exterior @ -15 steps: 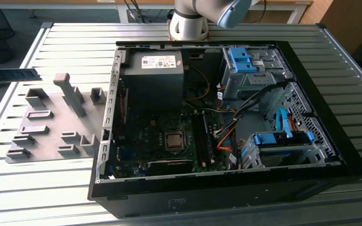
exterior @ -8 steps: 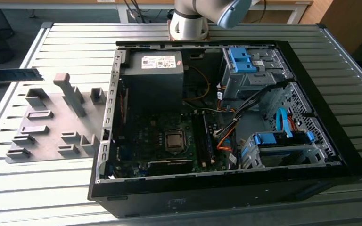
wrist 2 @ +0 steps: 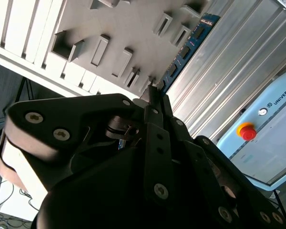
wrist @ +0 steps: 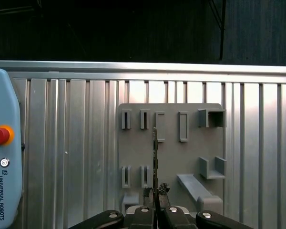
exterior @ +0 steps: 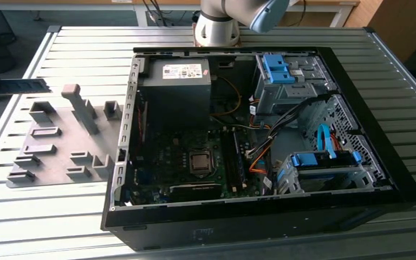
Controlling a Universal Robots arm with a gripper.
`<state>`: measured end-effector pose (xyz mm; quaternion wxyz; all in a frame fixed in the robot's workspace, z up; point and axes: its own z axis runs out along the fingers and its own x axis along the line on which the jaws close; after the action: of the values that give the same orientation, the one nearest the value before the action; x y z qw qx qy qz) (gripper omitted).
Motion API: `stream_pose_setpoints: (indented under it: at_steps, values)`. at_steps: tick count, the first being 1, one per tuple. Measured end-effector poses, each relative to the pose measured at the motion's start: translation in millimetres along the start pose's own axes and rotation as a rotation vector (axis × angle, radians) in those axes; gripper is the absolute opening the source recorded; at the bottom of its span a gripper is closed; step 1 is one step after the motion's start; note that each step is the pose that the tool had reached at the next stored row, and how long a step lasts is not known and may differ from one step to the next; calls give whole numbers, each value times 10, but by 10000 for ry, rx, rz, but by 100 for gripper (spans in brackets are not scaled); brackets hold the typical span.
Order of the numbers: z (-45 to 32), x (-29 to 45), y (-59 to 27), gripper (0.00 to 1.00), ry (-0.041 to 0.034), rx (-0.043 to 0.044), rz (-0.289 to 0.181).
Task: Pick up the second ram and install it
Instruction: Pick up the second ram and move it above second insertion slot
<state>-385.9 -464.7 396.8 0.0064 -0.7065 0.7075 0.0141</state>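
Fixture plate: a grey plate with raised blocks, lying on the slatted table at the exterior view's left.
Gripper: hangs above the fixture plate with its fingers clamped on the second ram, as both wrist views show.
Second ram: a thin blue-green stick reaching out from the fingertips toward the fixture plate. It is off the plate and touches none of its blocks.
Computer case: open, and just beside the fixture plate on the exterior view's right.
Ram slots: dark, narrow channels on the board inside the case, well apart from the fixture plate.
Step in hand: judged to be carrying the gripped stick.
Doing it well: hold the clamp firm on the flat faces, because a thin board can pivot between the pads. Travel smoothly, with the stick's long edge square to the fingers and above the case wall.
Risk: a tilted stick would probably meet a slot crookedly.
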Motion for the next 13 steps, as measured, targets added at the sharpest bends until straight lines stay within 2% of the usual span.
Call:
stream_pose_setpoints:
  at_steps: [13]
  values:
    - [0,0,-62,14,0,1,0]
